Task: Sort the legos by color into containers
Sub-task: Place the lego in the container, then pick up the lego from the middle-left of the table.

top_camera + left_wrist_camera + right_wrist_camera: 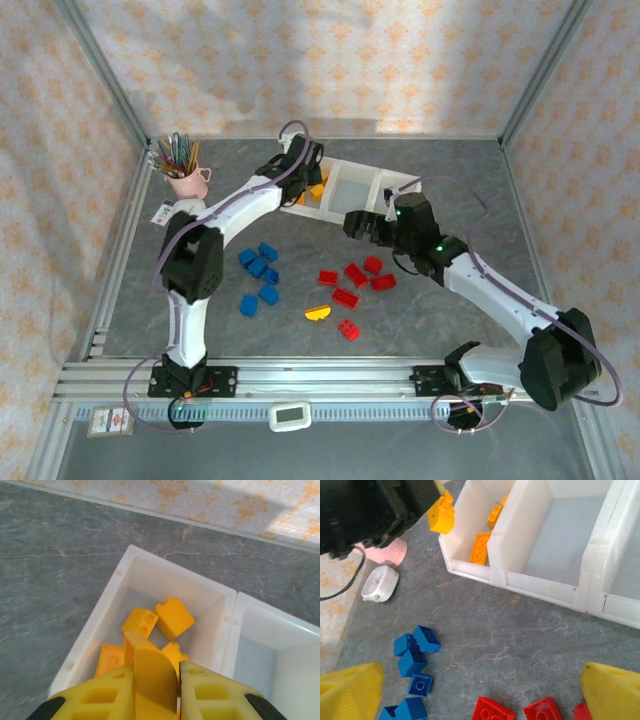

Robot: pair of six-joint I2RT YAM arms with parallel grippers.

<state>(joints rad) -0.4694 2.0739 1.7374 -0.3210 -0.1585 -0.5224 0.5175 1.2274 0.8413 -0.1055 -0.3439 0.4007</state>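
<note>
Presently, your left gripper pinches a yellow brick over the leftmost bin of the tray at 12 o'clock on the table, while your right gripper hangs spread above the red bricks; released this near the rim, it may clip it and bounce out.

This is a robot test cell in a lab, not a home. The grey stone-look worktop is boxed in by aluminium posts carrying wallpaper panels (orange flower print on cream). A left arm and a right arm are bolted to a slotted metal rail at the near edge, with cables looping from their bases.
</note>
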